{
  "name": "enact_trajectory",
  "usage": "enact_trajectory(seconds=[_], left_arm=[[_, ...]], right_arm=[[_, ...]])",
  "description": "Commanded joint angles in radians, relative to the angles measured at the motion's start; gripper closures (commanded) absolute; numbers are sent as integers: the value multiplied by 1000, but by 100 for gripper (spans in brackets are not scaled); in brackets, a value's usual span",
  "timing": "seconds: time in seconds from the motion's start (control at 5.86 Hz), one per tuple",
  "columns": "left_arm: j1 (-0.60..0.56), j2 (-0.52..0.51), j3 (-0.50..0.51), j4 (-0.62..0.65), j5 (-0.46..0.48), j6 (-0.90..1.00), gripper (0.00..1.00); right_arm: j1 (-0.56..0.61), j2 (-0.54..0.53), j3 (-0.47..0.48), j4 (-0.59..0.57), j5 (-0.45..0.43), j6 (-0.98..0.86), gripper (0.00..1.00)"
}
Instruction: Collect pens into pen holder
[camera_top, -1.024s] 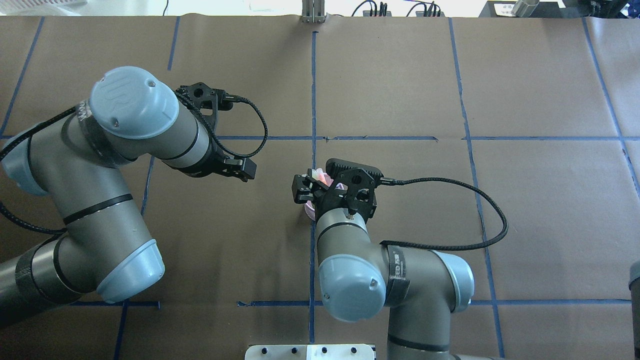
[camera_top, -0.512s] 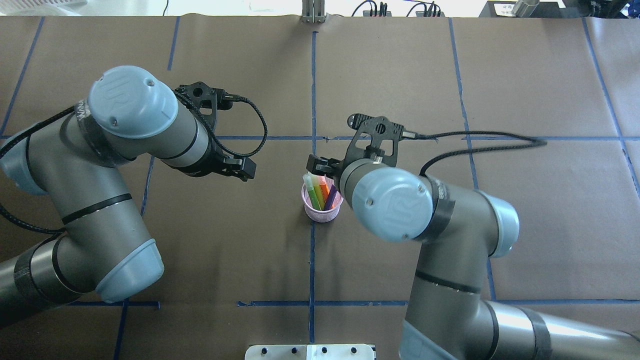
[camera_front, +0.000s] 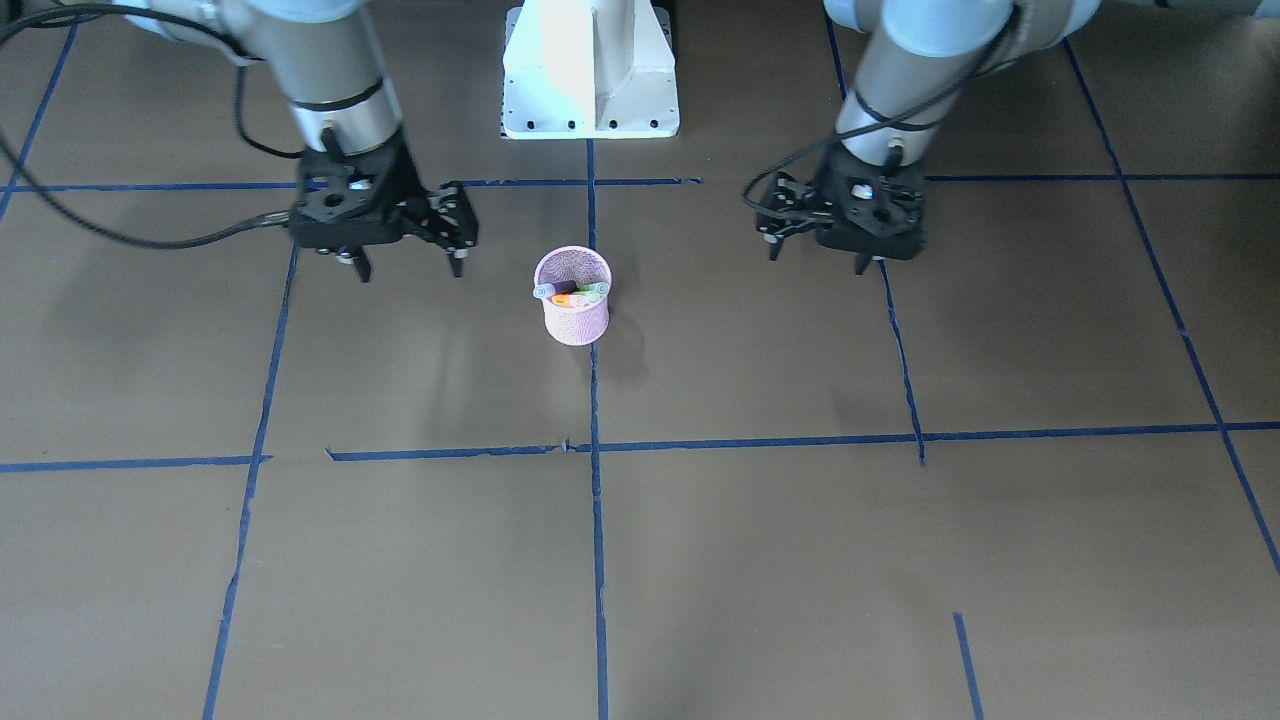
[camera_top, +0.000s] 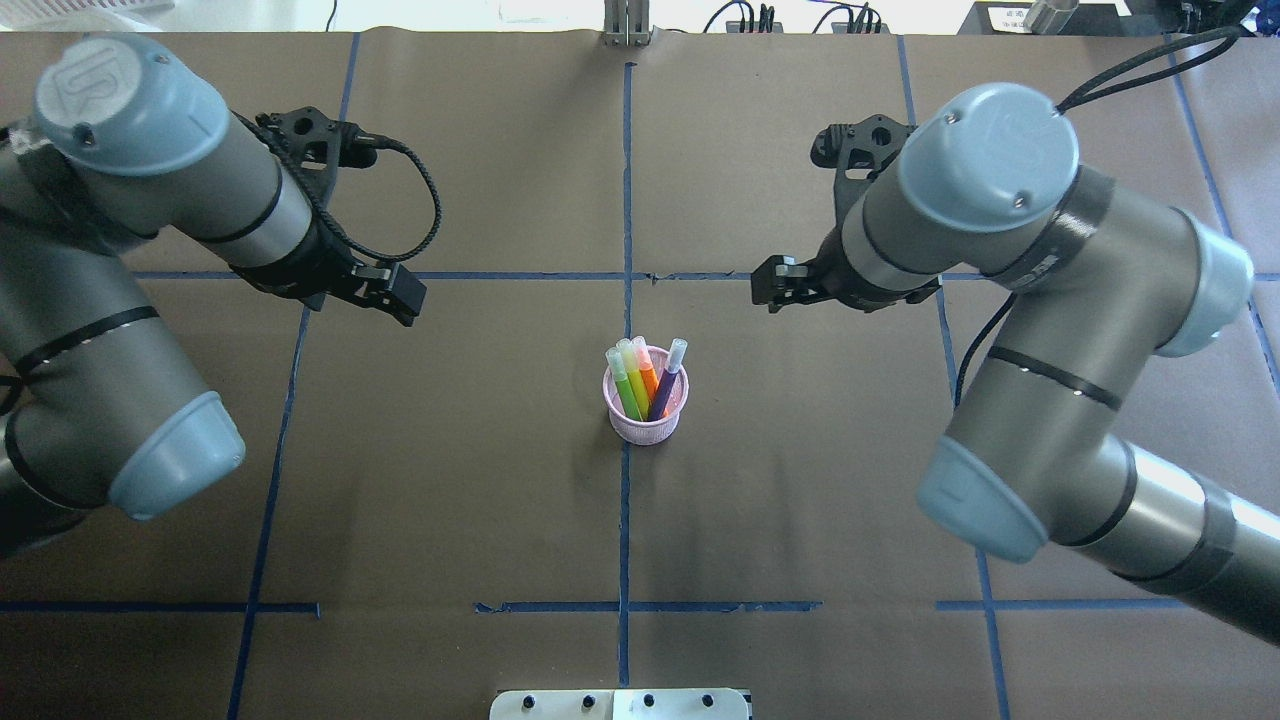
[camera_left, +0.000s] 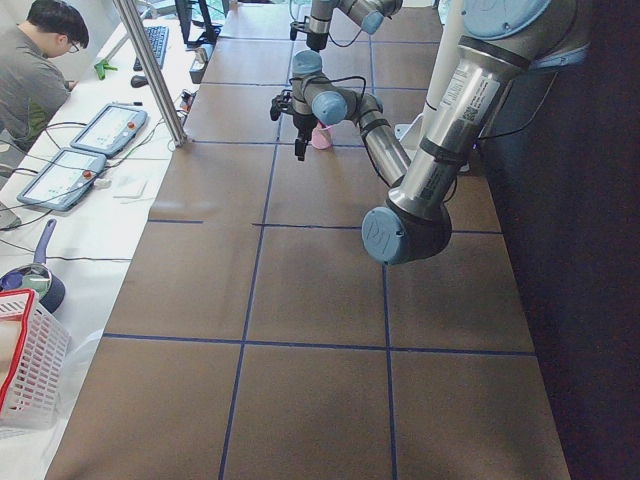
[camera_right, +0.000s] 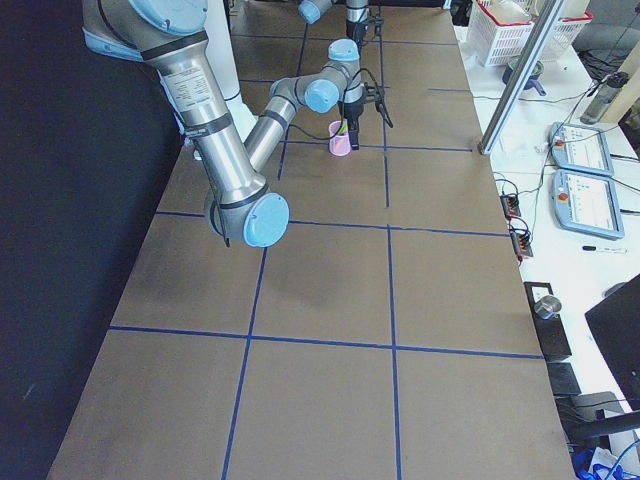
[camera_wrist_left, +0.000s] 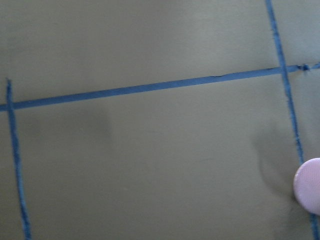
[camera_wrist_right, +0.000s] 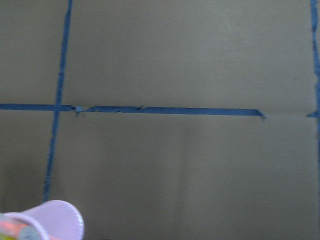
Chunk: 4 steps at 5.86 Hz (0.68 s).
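Standing upright near the middle of the surface, the pink mesh pen holder is seen directly on the central blue tape line, just on the robot's side of the crossing tape line. The pens are gathered inside it: a green pen, an orange pen and a purple pen can be told apart. All lean against the mesh wall, with their pale cap ends raised above the rim; the purple one is tilted away from the other two. No pen is seen lying loose on the surface in any view, so the collecting is judged to be done, and the step in hand is taken to be a clean retreat. The right claw is held spread and empty, well apart from the holder on one side. The left claw is likewise spread and empty, well apart on the other side. Both hang above the surface with nothing between the fingers. In each wrist view only an edge of the holder is caught, at the border of the picture. For the retreat to be done well, the arms should be carried up and outward rather than across the middle. The cap ends stand proud of the rim and could be caught by a low pass. A light mesh cup with leaning pens is judged to be easily tipped.
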Motion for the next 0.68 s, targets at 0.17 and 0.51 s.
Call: enact_trajectory(seconds=[0.17, 0.51], left_arm=[[-279, 224, 11, -2, -181, 495, 0], [-446, 359, 14, -2, -188, 674, 0]], right_arm=[[362, -294, 4, -7, 250, -676, 0], [564, -410, -113, -5, 305, -1097, 0]])
